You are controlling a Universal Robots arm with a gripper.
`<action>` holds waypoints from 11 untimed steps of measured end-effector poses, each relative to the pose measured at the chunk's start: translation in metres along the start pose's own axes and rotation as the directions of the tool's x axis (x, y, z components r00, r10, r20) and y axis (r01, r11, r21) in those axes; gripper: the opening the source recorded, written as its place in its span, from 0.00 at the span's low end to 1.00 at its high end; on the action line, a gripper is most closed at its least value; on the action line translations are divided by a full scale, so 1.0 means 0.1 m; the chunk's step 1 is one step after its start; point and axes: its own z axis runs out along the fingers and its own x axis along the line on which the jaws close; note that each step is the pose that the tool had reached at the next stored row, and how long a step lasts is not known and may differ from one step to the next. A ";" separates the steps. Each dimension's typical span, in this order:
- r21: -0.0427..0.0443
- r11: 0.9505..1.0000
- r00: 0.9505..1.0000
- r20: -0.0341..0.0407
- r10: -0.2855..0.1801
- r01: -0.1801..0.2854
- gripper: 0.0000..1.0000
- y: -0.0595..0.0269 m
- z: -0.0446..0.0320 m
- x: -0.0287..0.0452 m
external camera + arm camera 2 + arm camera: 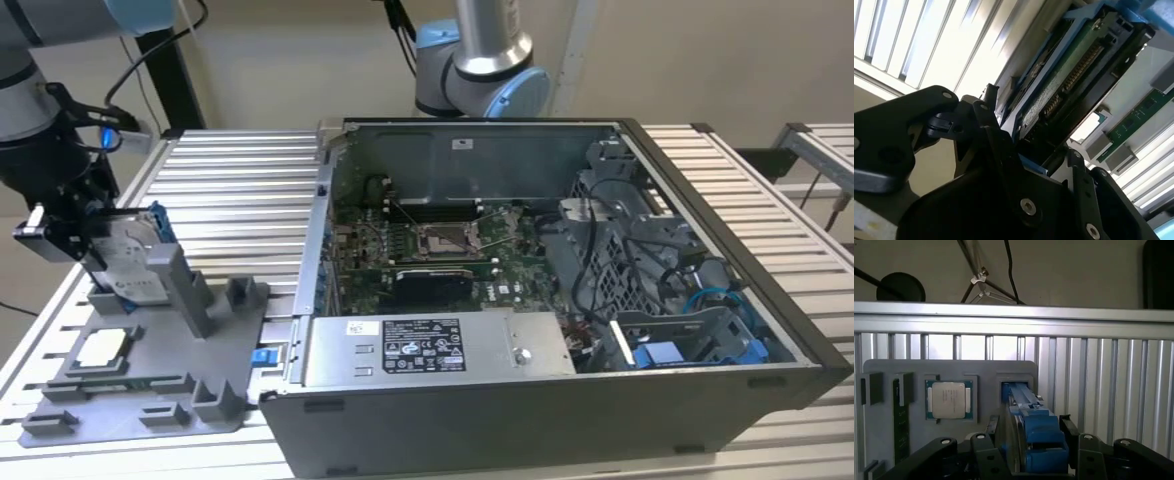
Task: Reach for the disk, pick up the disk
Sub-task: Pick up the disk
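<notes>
Found the disk (130,262) standing on edge in a slot of the grey fixture plate (147,400), at the exterior view's left, about 9 o'clock from the open computer case (561,400). Leaned a little, not quite upright, label face turned toward the exterior camera. Not lifted clear, as far as could be judged: lower edge looked seated in the slot.

Saw the gripper (1030,426) come in from above with the disk's blue bracket between the fingers (1070,427), one finger on each flat face. Judged the fingers parted rather than clamped: a thin sliver of light showed between one finger and the bracket edge in the second wrist view. Close call.

Key relation: no sideways offset left, disk directly between the fingers, long axis running along the gap and away from the wrist, thin dimension across the gap. Connector edge of the disk faced the palm in the second wrist view.

Noted the processor chip (947,400) lying flat in its own pocket on the same plate, near 6 o'clock of the disk in the exterior view, apart from the fingers. Plate rested on the slatted tabletop (240,190).
</notes>
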 end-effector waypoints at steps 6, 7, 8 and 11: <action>0.001 1.000 1.000 0.001 0.000 0.000 1.00 -0.001 0.004 0.000; 0.001 1.000 1.000 0.001 0.000 0.000 1.00 -0.001 0.004 0.000; 0.001 1.000 1.000 0.001 0.000 0.000 1.00 -0.001 0.004 0.000; 0.001 1.000 1.000 0.001 0.000 0.000 1.00 -0.001 0.004 0.000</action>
